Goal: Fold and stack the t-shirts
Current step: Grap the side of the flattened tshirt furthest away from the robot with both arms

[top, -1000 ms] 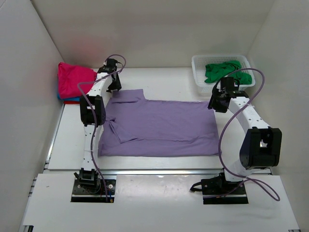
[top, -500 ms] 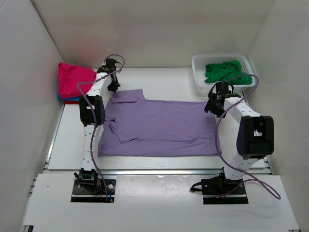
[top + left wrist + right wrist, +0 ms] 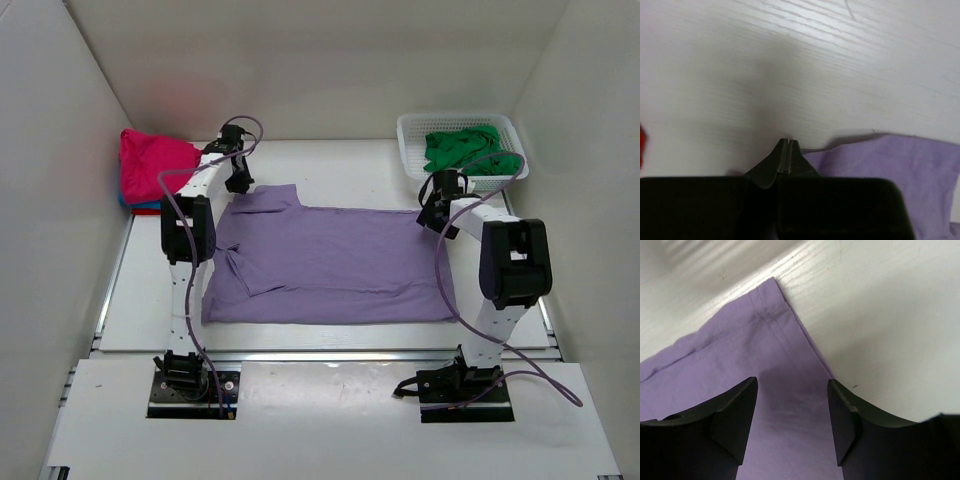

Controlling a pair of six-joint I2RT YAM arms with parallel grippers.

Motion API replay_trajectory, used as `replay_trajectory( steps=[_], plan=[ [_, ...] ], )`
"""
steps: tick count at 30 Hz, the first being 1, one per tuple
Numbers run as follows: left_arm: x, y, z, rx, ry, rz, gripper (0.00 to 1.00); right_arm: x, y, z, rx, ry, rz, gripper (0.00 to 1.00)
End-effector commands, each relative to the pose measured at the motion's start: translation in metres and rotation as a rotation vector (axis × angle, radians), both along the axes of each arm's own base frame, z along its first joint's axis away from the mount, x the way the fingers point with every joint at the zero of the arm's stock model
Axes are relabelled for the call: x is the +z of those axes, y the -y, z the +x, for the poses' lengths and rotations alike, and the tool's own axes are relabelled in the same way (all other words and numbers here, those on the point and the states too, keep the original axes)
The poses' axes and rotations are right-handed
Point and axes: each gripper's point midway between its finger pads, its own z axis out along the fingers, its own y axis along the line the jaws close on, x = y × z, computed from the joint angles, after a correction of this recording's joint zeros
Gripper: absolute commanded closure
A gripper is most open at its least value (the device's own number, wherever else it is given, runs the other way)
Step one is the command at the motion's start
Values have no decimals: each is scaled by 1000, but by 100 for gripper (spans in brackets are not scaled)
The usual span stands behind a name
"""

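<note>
A lilac t-shirt (image 3: 330, 260) lies spread flat across the table. At its far left sleeve corner my left gripper (image 3: 238, 185) is shut. In the left wrist view the lilac cloth (image 3: 900, 160) runs in to the pinched tips of that gripper (image 3: 788, 143) with its edge slightly raised. My right gripper (image 3: 432, 214) stands open low over the shirt's far right corner. The right wrist view has its fingers (image 3: 792, 382) straddling the hem strip of the cloth (image 3: 740, 350). A magenta pink t-shirt (image 3: 155, 162) tops a folded pile at the far left. A green t-shirt (image 3: 470, 148) lies in the basket.
The white lattice basket (image 3: 410, 125) stands at the far right corner, just behind my right gripper. Red and blue cloth edges (image 3: 148, 207) peek from under the pink pile. White walls close in the table on three sides.
My left gripper has shut at the sleeve corner. The right arm has come down to the shirt's far right corner, and its jaws have spread wider.
</note>
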Motion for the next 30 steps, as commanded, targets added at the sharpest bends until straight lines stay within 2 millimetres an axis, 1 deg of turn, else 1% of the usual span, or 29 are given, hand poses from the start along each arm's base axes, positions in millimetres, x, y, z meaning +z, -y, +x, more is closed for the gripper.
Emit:
replay_trajectory(
  steps=[1,4,5,6,7,8,9,10,12,13,14,16,17,18,19,20,21,22,23,24,25,26,27,29,30],
  plan=[
    [75,20,10,-42,159,-69,100,25,8,32,-85,135,-34,44],
    [82,25,7,-58,172,-90,100,27,7,38,-106,153,-37,44],
    [84,18,7,-47,174,-87,100,27,10,41,-120,154,-54,44],
    [87,18,6,-50,175,-83,100,24,13,42,-128,145,-69,44],
    [90,22,6,-57,184,-84,100,26,10,45,-118,150,-66,44],
    [87,17,5,-49,177,-82,100,25,14,47,-128,154,-72,44],
    [91,22,4,-63,182,-84,100,23,14,49,-128,149,-62,44],
    [86,20,4,-59,175,-83,100,24,15,52,-137,154,-63,43],
    [89,18,4,-58,178,-80,100,17,14,52,-136,132,-69,42],
    [87,22,2,-67,172,-79,100,16,15,57,-140,138,-67,42],
    [89,20,3,-64,179,-83,100,17,16,58,-141,135,-67,42],
    [87,19,2,-62,178,-80,100,11,17,61,-147,110,-76,42],
    [89,18,2,-67,180,-84,100,13,16,65,-146,112,-72,41],
    [90,17,1,-57,181,-87,100,8,14,64,-143,92,-68,41],
    [91,22,1,-71,183,-86,100,9,15,68,-142,91,-71,41],
    [93,19,2,-68,191,-86,100,11,16,72,-138,98,-74,41],
    [93,21,2,-69,191,-86,100,7,16,72,-134,84,-70,41],
    [96,21,1,-74,193,-88,100,8,15,74,-130,86,-66,41],
    [96,22,3,-77,195,-98,100,7,16,76,-129,82,-57,54],
    [93,19,1,-72,185,-95,100,6,16,78,-120,77,-59,61],
    [95,19,1,-77,185,-87,100,5,16,77,-117,73,-52,81],
    [99,16,1,-75,191,-85,100,2,14,75,-109,58,-45,98],
    [100,18,1,-79,193,-87,100,5,15,74,-111,62,-41,100],
    [105,14,-1,-74,197,-88,100,6,16,72,-102,66,-37,100],
    [111,16,0,-80,211,-90,100,8,13,71,-85,75,-34,100]
  ],
)
